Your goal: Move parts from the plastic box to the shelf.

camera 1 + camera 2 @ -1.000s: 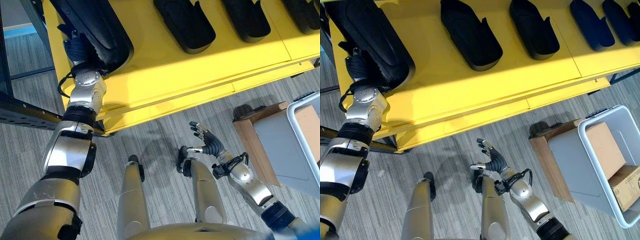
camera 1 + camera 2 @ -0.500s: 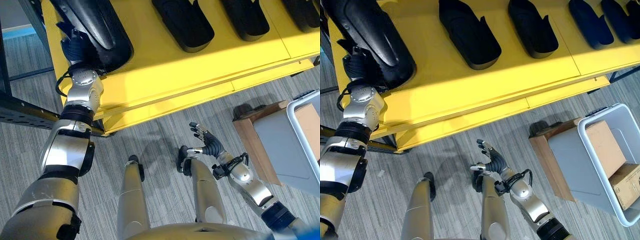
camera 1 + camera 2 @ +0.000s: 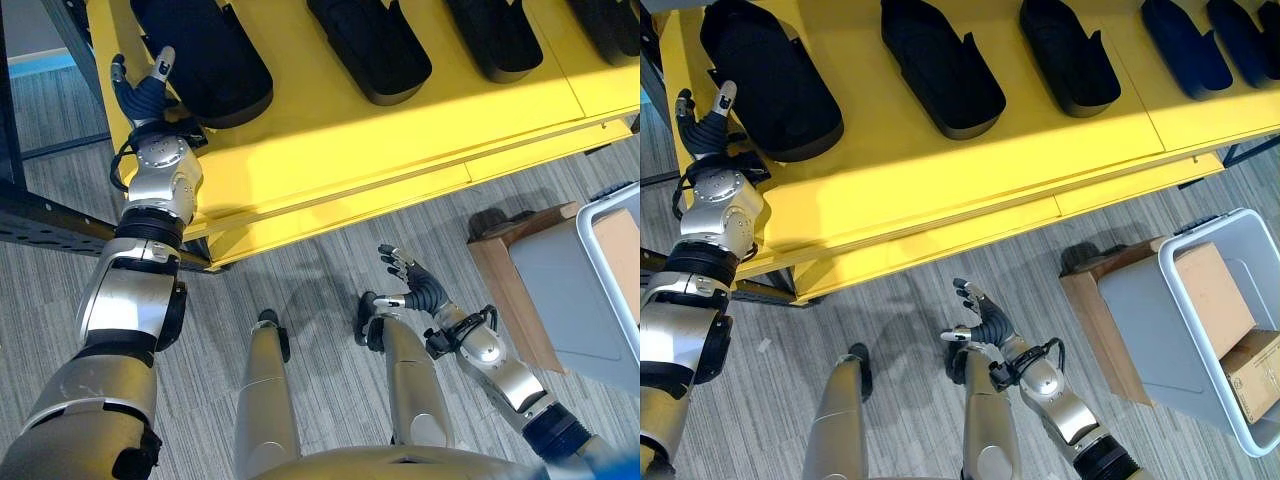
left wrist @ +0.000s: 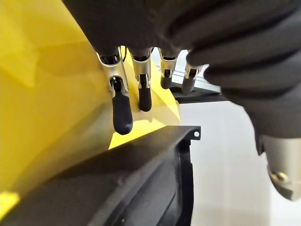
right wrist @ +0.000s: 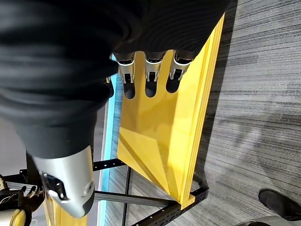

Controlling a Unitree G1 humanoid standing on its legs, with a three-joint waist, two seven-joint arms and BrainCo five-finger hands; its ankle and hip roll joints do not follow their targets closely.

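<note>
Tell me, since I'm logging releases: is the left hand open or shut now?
Open: the left hand shows straight, spread fingers beside the black part lying on the shelf, gripping nothing.

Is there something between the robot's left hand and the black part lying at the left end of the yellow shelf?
Nothing visible. The left hand, fingers open, is beside the black moulded plastic part on the yellow shelf, with no object between them.

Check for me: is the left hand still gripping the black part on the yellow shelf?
No. The left hand is open, fingers straight and clear of the black part, which lies on the yellow shelf beside it.
</note>
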